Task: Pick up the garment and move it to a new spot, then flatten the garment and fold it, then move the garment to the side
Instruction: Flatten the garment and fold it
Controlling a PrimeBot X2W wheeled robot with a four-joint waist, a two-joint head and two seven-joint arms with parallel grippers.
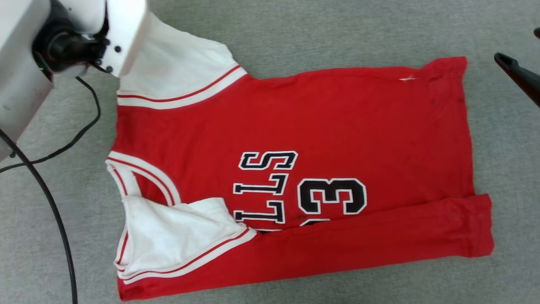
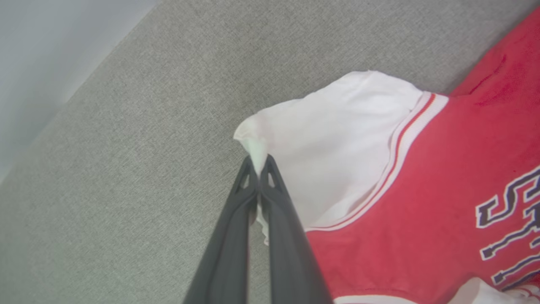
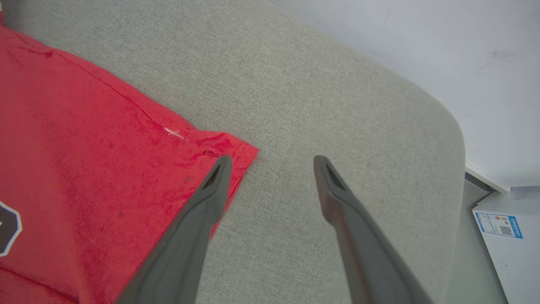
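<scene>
The garment (image 1: 295, 139) lies spread on the grey fabric surface, red with white sleeves, black lettering and a 3; its near long edge is folded over the front. In the left wrist view my left gripper (image 2: 258, 169) is shut on the tip of the far white sleeve (image 2: 329, 139), pinching a small peak of cloth. In the head view my pale left forearm (image 1: 76, 38) covers that spot. My right gripper (image 3: 272, 162) stands open well above the table, off to the right of the garment's far hem corner (image 3: 236, 152), over bare surface. A dark right finger (image 1: 519, 78) shows at the head view's right edge.
A black cable (image 1: 63, 147) trails over the grey cushion surface (image 1: 337, 33) at the left. The cushion's rounded edge (image 3: 443, 126) lies beyond my right gripper, with a white box (image 3: 506, 236) and a pale wall past it.
</scene>
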